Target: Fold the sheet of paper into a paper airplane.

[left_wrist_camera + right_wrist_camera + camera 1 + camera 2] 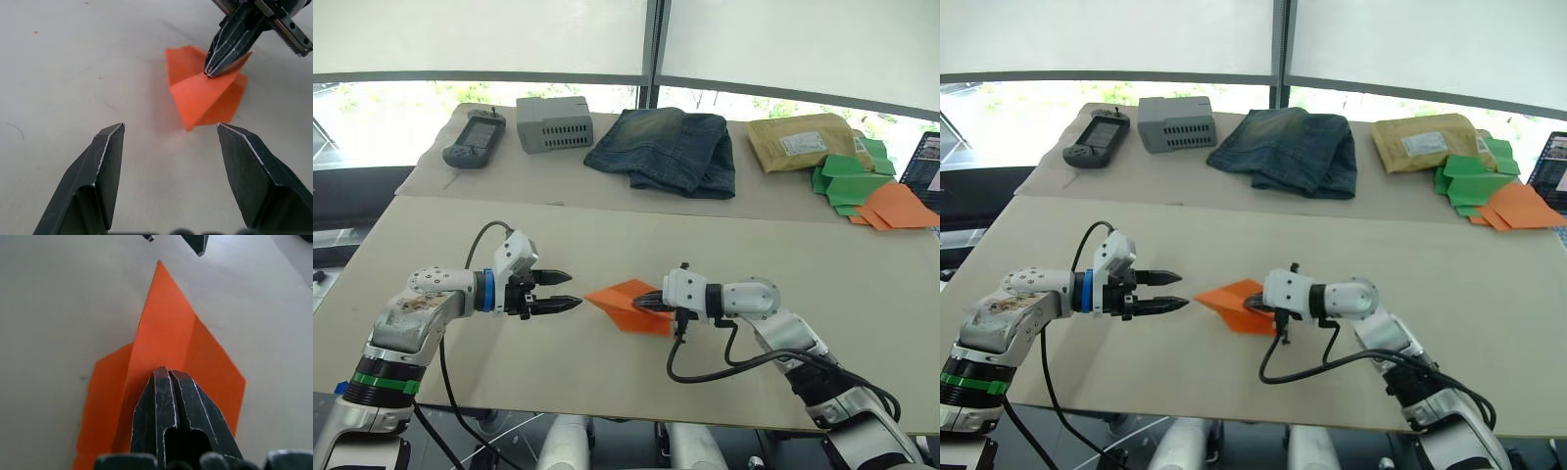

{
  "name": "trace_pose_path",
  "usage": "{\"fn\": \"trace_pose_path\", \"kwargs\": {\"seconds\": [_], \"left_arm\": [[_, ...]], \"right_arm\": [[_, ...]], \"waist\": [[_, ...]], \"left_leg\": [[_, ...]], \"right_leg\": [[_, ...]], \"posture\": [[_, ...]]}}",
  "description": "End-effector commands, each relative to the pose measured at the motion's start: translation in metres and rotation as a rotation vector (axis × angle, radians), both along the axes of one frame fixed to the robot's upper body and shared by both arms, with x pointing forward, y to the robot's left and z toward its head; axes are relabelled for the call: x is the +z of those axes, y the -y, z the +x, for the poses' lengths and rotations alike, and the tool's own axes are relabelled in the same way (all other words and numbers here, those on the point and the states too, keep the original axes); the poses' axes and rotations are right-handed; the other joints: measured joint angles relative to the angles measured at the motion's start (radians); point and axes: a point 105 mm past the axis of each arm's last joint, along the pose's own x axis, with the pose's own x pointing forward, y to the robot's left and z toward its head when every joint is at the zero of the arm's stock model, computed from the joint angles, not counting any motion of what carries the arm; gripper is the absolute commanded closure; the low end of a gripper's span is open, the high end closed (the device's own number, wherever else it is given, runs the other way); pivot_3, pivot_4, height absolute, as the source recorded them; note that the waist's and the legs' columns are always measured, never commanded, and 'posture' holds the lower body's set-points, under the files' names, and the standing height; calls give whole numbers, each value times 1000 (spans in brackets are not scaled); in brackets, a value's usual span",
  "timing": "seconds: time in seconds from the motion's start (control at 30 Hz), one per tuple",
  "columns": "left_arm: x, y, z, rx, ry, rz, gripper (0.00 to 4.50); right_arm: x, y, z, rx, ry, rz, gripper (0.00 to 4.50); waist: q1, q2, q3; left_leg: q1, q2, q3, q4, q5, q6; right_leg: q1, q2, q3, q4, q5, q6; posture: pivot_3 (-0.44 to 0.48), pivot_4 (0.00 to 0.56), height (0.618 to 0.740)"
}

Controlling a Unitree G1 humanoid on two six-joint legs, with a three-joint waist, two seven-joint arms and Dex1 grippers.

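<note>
The sheet of paper (pixel 615 297) is bright orange and folded into a pointed wedge like a paper airplane. It lies mid-table with its tip toward my left gripper. My right gripper (pixel 643 305) is shut on the raised middle fold at the wedge's wide end, and the right wrist view shows its closed fingers (pixel 166 396) over the orange paper (pixel 166 333). My left gripper (pixel 574 290) hovers open just left of the tip, apart from the paper. Its two fingers frame the wedge (pixel 205 98) in the left wrist view, where the right gripper (pixel 209 73) pinches the fold.
At the back of the table lie folded jeans (pixel 666 147), a grey box (pixel 555 122), a black handheld device (pixel 475 137) and a tan envelope (pixel 808 140). Green paper pieces (pixel 850 181) and flat orange pieces (pixel 899 208) sit at the far right.
</note>
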Motion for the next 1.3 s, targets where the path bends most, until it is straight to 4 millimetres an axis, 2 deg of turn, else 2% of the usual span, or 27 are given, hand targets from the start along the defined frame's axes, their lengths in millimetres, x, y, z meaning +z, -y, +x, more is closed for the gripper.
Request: {"fn": "trace_pose_path", "kwargs": {"seconds": [0.03, 0.2, 0.37, 0.53, 0.6, 0.73, 0.87, 1.0, 1.07, 1.17, 1.23, 1.3], "left_arm": [[8, -1, 1, -21, 40, 16, 1309], [7, -1, 0, -38, 28, 27, 1309], [4, 3, 1, -61, 26, 45, 1309], [2, 12, 6, -82, 32, 31, 1309], [2, 15, 7, -93, 33, 28, 1309], [0, 17, 8, -106, 33, 27, 1309], [-1, 22, 12, -120, 40, 22, 1309], [0, 24, 16, -122, 51, 13, 1309], [1, 23, 18, -122, 54, 14, 1309], [1, 23, 20, -122, 59, 14, 1309], [1, 24, 21, -124, 63, 15, 1309], [0, 26, 22, -128, 68, 17, 1309]], "right_arm": [[5, -6, -15, 44, -15, 29, 4455], [-6, -8, -22, 36, -25, 13, 4455], [-13, -10, -27, 48, 94, -13, 4455], [-19, 0, -31, 45, 253, -46, 4455], [-14, 5, -34, 32, 308, -11, 4455], [11, 9, -45, 49, 427, 88, 4455], [27, 17, -53, 39, 513, 107, 4455], [48, 25, -44, -37, 596, 140, 4455], [60, 28, -36, -85, 630, 159, 4455], [68, 30, -19, -129, 626, 146, 4455], [70, 27, 2, -163, 587, 122, 4455], [63, 25, 22, -191, 501, 80, 4455]], "waist": [[0, 0, 0], [0, 0, 0], [0, 0, 0], [8, 0, 0], [9, 0, 0], [10, 0, 0], [12, 0, 0], [13, 0, 0], [13, 0, 0], [12, 0, 0], [12, 0, 0], [12, 0, 0]], "left_leg": [[0, 0, 0, 0, 0, 0], [0, 0, 0, 0, 0, 0], [0, 0, 0, 0, 0, 0], [0, -1, 0, 1, 0, 0], [0, -1, 1, 1, 0, 0], [0, -1, 1, 1, 0, 0], [0, -1, 1, 1, 0, 0], [0, -1, 1, 1, 0, 0], [0, -1, 1, 1, 0, 0], [0, -1, 1, 1, 0, 0], [0, -1, 1, 1, 0, 0], [0, -1, 0, 1, 0, 0]], "right_leg": [[0, 0, 0, 0, 0, 0], [0, 0, 0, 0, -1, -2], [0, 0, 0, 0, -2, -3], [0, 0, 0, 0, -2, -2], [0, 0, 0, -1, -2, -2], [0, 0, 1, -1, -2, -2], [0, 0, 1, 0, -2, -2], [1, 0, 1, -1, -2, -2], [1, 0, 1, 0, -2, -2], [0, 0, 1, 0, -2, -2], [0, 0, 1, 0, -2, -2], [1, 0, 0, 0, -2, -2]], "posture": [[0, 150, 716], [0, 150, 716], [0, 150, 716], [0, 150, 716], [0, 150, 716], [0, 150, 716], [0, 150, 716], [0, 150, 716], [0, 150, 716], [0, 150, 716], [0, 150, 716], [0, 150, 716]]}}
